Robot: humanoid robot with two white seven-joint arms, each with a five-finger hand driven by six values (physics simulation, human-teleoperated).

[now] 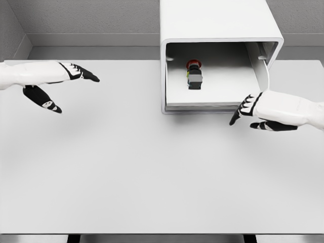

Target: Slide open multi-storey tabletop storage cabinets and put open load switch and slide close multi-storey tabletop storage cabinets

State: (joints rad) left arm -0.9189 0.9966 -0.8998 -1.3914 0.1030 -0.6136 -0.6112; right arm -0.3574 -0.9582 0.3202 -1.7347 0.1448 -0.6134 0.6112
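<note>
A white storage cabinet (217, 23) stands at the back of the table, right of centre, with its drawer (202, 104) slid out toward me. Inside the drawer lies the load switch (194, 75), a small black body with a red knob at its far end. My right hand (250, 114) hangs just in front of the drawer's right front corner, fingers relaxed and open, holding nothing. My left hand (58, 88) floats over the table's left side, far from the cabinet, fingers spread and empty.
The white table (152, 172) stretches wide in front of the cabinet. A grey wall runs behind it. The table's front edge lies near the bottom of the view.
</note>
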